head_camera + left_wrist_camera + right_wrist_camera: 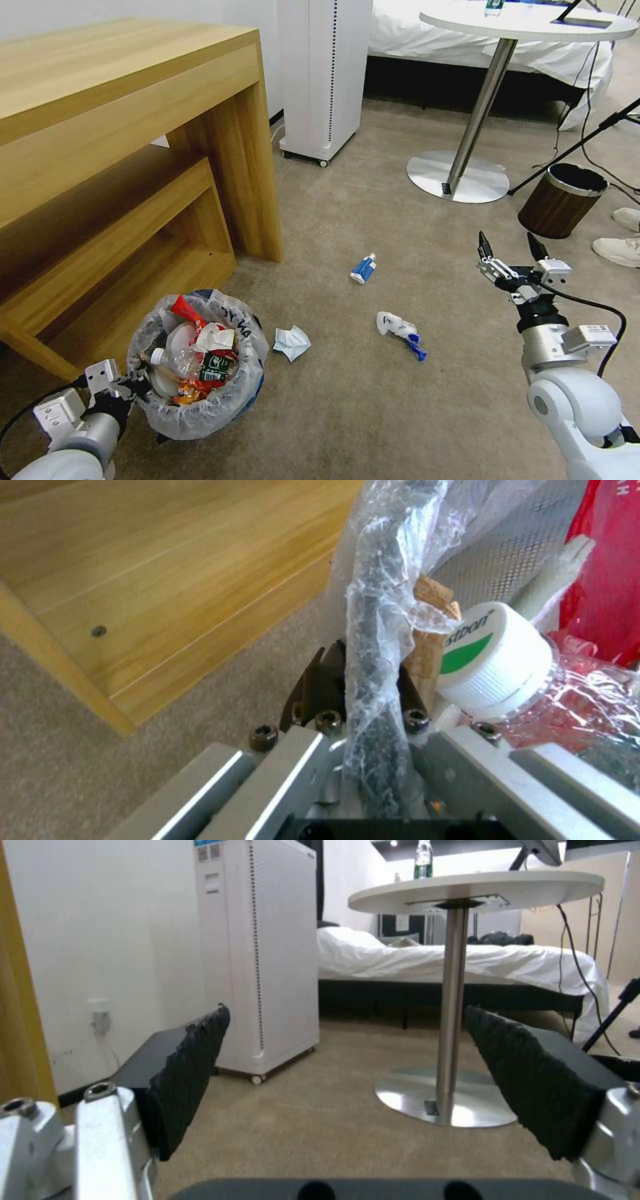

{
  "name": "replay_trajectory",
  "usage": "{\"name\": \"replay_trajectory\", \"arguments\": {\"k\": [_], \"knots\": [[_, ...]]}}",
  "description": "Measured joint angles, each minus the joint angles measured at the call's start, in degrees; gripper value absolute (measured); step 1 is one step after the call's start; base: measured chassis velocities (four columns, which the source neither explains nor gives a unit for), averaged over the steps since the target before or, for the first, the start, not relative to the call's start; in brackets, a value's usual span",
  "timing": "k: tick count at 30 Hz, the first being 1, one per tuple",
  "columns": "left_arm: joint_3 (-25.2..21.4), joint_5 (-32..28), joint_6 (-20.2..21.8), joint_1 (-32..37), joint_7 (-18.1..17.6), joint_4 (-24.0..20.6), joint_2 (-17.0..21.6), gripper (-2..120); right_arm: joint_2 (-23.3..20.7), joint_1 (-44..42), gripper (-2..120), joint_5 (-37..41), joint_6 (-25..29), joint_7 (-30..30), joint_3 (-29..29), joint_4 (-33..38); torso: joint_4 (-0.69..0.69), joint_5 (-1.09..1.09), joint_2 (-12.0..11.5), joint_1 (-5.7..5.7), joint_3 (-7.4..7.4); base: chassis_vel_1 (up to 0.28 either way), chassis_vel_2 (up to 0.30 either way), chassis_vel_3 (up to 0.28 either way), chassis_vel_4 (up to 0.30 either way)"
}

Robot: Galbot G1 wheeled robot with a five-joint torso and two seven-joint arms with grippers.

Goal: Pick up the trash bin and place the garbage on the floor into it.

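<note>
Left gripper (137,385) clamped on the bin (197,363) rim; in the left wrist view the dark fingers (320,685) pinch the bag-wrapped rim (380,645) from both sides. Bin is held off the floor (333,413) just beyond that gripper, beside the wooden desk (133,133), packed with garbage: a bottle (193,363) with a white cap (497,657) pressed next to the gripper, red wrappers (185,311), white paper (215,339).

Right gripper (510,257) hangs above the floor, jaws spread wide, nothing between them; right wrist view shows both ribbed pads (193,1065) far apart, facing the round table (477,890) and white unit (257,955).

Loose garbage on the carpet, left of the right gripper: blue-white packet (363,268) nearest its height, white-and-blue wrapper (400,331) nearer the robot, crumpled pale paper (291,343) just beside the bin. All three well apart from the right gripper.

Brown bin (562,200) stands past the right gripper, near the table base (457,176).
</note>
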Motion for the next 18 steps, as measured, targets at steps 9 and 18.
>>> {"name": "replay_trajectory", "arguments": {"k": [9, 18], "knots": [[0.2, 0.2, 0.0, -0.2, 0.0, 0.3, -0.2, 1, 0.1, 0.3, 88, -0.2, 0.0, 0.1, -0.8, -0.5, 0.0, 0.0, 0.0, 0.0, 0.0, -0.057, 0.06, 0.061, -0.067], [0.1, 0.2, 0.0, -0.5, -0.1, 0.6, -0.2, 1, 0.4, 0.8, 88, -0.5, 0.2, 0.2, -1.4, -1.1, 0.0, 0.0, 0.0, 0.0, 0.0, -0.076, 0.057, 0.072, -0.058]]}}
